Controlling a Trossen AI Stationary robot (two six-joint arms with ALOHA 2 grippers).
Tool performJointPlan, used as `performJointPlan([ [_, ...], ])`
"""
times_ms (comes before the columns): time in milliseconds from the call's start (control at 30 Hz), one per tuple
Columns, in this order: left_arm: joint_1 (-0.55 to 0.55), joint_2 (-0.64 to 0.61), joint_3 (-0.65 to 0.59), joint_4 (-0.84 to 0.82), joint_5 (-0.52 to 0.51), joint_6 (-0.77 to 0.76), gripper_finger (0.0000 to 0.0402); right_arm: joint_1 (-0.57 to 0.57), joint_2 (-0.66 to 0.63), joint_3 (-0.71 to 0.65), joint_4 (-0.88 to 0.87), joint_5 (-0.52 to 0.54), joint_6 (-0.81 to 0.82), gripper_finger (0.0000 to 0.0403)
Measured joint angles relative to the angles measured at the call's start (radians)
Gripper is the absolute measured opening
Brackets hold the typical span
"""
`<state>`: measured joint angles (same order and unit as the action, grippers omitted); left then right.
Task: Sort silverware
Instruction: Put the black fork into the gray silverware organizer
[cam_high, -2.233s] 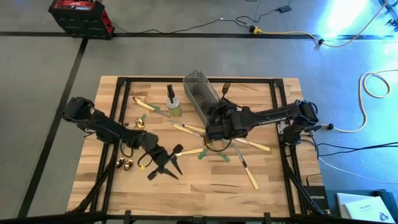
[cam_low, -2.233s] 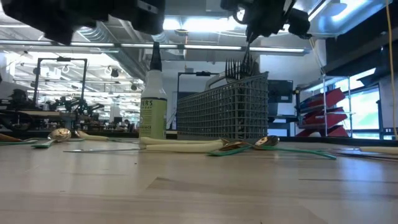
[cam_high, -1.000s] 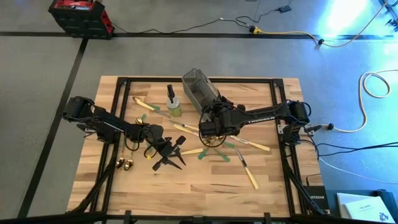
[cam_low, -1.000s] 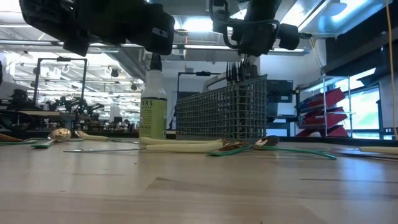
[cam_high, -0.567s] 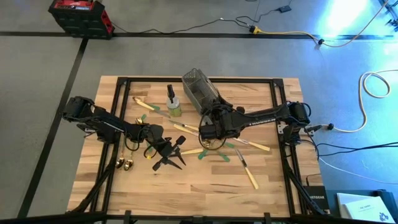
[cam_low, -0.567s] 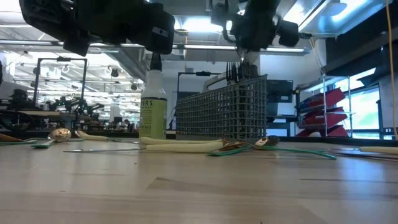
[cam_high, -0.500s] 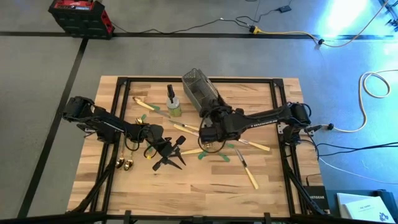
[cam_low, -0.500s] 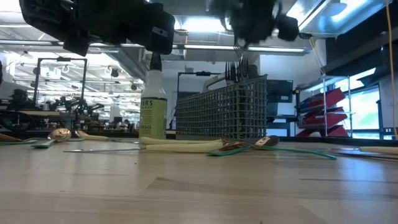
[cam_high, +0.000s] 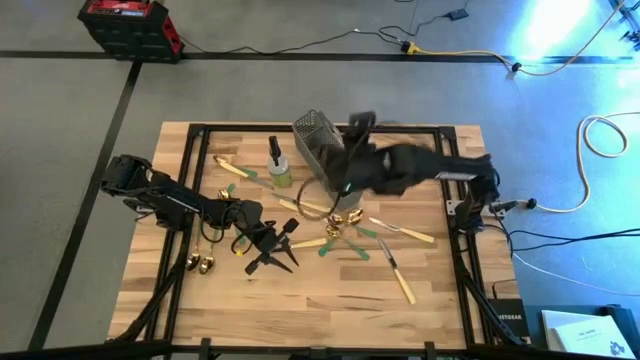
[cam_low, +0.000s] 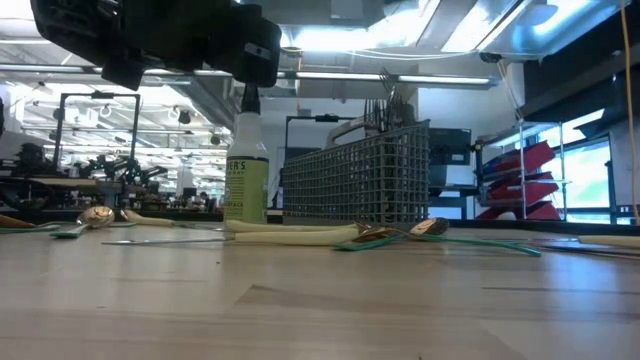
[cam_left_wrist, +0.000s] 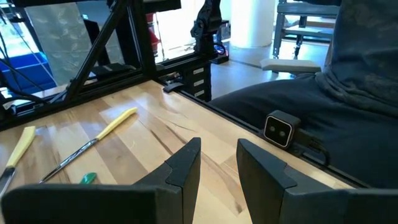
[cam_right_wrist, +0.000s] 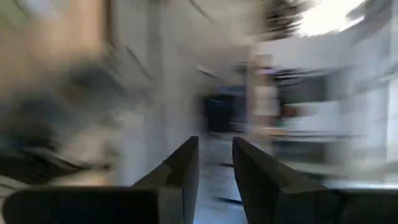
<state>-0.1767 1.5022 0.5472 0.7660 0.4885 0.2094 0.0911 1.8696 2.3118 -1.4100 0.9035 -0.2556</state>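
Left gripper (cam_high: 279, 250), in the high view, hangs over the table's (cam_high: 300, 310) near-left part, its fingers a little apart with nothing in them. Loose silverware (cam_high: 345, 217) lies scattered just beyond it toward the table's middle: gold spoons, cream-handled pieces (cam_high: 300, 208) and green-handled ones (cam_high: 335, 246). Two more gold spoons (cam_high: 200, 263) sit on its other side, near the left edge. The right gripper (cam_high: 352, 135) is at the far side, over the wire caddy (cam_high: 315, 140), with a spray bottle (cam_high: 278, 168) just left of the caddy.

From the low view, the left arm (cam_low: 150, 40) fills the upper left. Forks (cam_low: 385, 105) stand upright in the caddy (cam_low: 355, 185), beside the bottle (cam_low: 245, 170). In front of the caddy lie a cream handle (cam_low: 290, 235), a gold spoon (cam_low: 430, 228) and a green handle (cam_low: 480, 243), flat on the wood.

The left wrist view shows the left gripper (cam_left_wrist: 217, 149) with a narrow gap, bare table between the fingers; a cream-handled knife (cam_left_wrist: 106, 134) lies well ahead of it.

The right wrist view shows the right gripper (cam_right_wrist: 214, 146) likewise parted by a slim gap, with nothing visible between its fingers.
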Motion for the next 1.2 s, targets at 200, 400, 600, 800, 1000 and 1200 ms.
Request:
performJointPlan([
  [200, 0.0, 0.0, 0.0, 0.001, 0.0, 0.004, 0.009, -0.141, -0.056, -0.01, -0.051, -0.395, 0.573, 0.008],
  [400, 0.0, 0.0, 0.0, 0.003, 0.0, 0.006, 0.009, -0.2, -0.056, -0.1, -0.072, -0.504, 0.712, 0.008],
  [600, 0.0, 0.0, 0.0, 0.0, 0.0, 0.007, 0.009, -0.213, -0.054, -0.211, -0.066, -0.499, 0.766, 0.008],
  [800, -0.001, 0.0, 0.0, -0.001, 0.0, -0.003, 0.009, -0.223, -0.053, -0.291, 0.0, -0.44, 0.799, 0.008],
  [1000, -0.019, 0.0, 0.0, -0.001, 0.001, -0.019, 0.009, -0.225, -0.052, -0.315, 0.026, -0.395, 0.81, 0.008],
  [1200, -0.04, 0.0, 0.0, -0.001, 0.003, -0.019, 0.009, -0.226, -0.053, -0.337, 0.032, -0.353, 0.834, 0.008],
])
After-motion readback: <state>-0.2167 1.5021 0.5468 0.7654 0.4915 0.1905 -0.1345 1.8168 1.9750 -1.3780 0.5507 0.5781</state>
